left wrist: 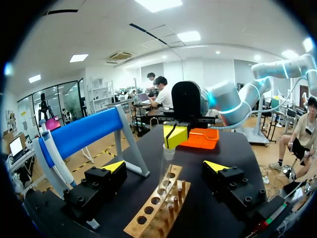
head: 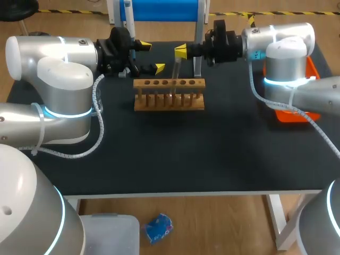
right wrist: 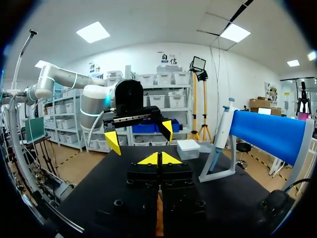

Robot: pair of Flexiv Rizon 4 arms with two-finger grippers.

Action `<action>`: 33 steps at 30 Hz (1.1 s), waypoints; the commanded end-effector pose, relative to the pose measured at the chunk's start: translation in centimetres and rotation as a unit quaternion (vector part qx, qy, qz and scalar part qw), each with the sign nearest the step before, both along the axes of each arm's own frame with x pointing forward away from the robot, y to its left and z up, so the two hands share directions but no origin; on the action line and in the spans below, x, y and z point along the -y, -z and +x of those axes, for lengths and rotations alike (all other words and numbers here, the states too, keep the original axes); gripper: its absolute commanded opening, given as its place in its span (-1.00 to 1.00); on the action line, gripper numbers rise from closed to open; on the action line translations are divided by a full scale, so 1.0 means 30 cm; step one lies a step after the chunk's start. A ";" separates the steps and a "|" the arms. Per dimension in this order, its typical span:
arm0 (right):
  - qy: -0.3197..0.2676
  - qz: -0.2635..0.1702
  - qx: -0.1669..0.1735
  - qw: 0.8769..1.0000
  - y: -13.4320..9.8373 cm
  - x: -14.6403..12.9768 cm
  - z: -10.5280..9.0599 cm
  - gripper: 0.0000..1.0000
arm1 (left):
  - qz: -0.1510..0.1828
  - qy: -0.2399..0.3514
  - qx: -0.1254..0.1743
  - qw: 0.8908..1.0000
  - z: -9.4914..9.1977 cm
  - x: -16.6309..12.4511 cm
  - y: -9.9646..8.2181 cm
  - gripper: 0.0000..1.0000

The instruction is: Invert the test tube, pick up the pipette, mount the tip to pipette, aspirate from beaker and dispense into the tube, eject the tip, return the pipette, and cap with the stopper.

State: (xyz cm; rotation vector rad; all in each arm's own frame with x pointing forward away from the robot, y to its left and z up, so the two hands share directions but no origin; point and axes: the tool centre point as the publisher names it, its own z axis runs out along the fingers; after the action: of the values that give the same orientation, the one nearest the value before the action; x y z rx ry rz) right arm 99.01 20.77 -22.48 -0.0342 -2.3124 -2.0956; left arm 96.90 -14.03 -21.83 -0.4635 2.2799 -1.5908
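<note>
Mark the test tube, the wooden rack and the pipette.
test tube (left wrist: 167, 168), left wrist view, on its clear wall above the rack.
wooden rack (head: 168, 83), head view, on its top board with the holes.
pipette (right wrist: 223, 130), right wrist view, on its white upper body.

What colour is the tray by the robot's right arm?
Bright orange. The tray shows best in the left wrist view.

Head view above table (head: 212, 154), wrist views low, facing each other, sharing stand (left wrist: 89, 131)
</note>
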 end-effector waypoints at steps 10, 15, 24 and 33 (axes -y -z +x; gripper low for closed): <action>0.004 -0.019 0.031 0.999 -0.101 0.025 0.009 -1.00 | -0.001 -0.001 0.002 1.000 0.000 0.001 0.005 1.00; 0.004 -0.047 0.049 0.998 -0.139 0.054 0.012 -0.70 | -0.001 -0.001 0.002 1.000 0.000 0.001 0.005 1.00; 0.009 -0.098 0.076 0.992 -0.193 0.132 0.003 1.00 | -0.001 -0.001 0.002 1.000 0.000 0.001 0.005 1.00; 0.004 -0.140 0.087 0.986 -0.169 0.205 -0.028 1.00 | -0.001 -0.001 0.002 1.000 0.000 0.001 0.005 1.00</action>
State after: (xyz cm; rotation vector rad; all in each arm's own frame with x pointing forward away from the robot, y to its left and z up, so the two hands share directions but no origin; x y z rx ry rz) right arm 98.73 15.42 -17.64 0.1467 -2.6806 -1.8451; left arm 96.90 -14.03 -21.83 -0.4635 2.2799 -1.5908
